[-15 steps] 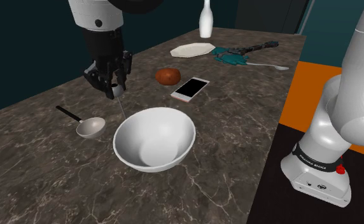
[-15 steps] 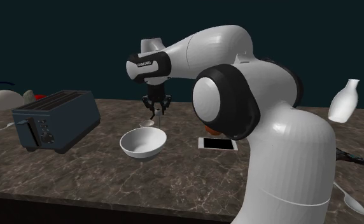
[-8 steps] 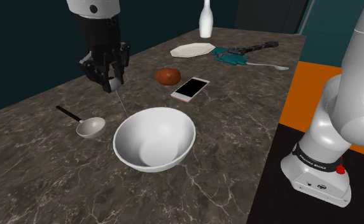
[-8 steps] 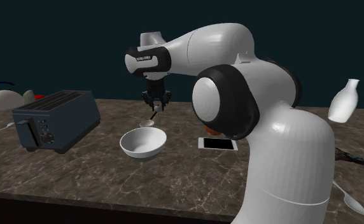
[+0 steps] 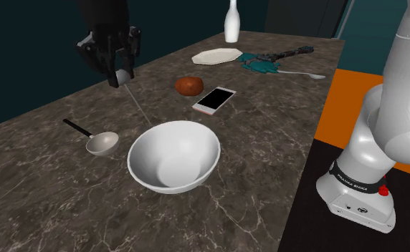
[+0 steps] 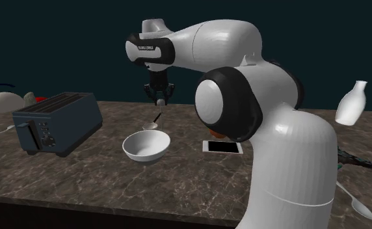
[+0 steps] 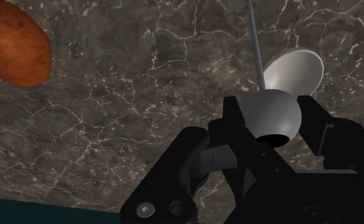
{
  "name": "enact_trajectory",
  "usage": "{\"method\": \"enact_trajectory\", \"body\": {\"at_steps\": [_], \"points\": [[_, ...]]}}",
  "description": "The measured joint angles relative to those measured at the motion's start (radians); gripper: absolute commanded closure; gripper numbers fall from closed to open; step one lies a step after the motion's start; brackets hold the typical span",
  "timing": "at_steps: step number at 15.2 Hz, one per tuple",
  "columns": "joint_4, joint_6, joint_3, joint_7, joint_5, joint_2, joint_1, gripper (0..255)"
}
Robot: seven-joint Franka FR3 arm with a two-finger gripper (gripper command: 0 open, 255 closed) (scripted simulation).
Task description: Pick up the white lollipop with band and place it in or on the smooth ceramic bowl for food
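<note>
Dark marbled counter, teal wall; tool clamps the lollipop above it.

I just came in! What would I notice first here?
Probably the big white robot arm, its black jaws clasping a round grey-white lollipop on a thin stick above the dark marble table. A large smooth white bowl sits nearby, beside a small grey ladle.

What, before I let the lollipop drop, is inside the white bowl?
Only the bowl's bare white inner surface shows; no object lies in it. Its near inner wall is hidden behind the rim. The lollipop is clasped in the gripper, above the counter.
</note>
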Motion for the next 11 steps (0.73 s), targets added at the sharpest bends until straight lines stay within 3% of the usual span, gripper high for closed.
{"method": "enact_trajectory", "body": {"at_steps": [11], "points": [[0.243, -0.182, 0.006, -0.002, -0.034, 0.068, 0.037, 255]]}}
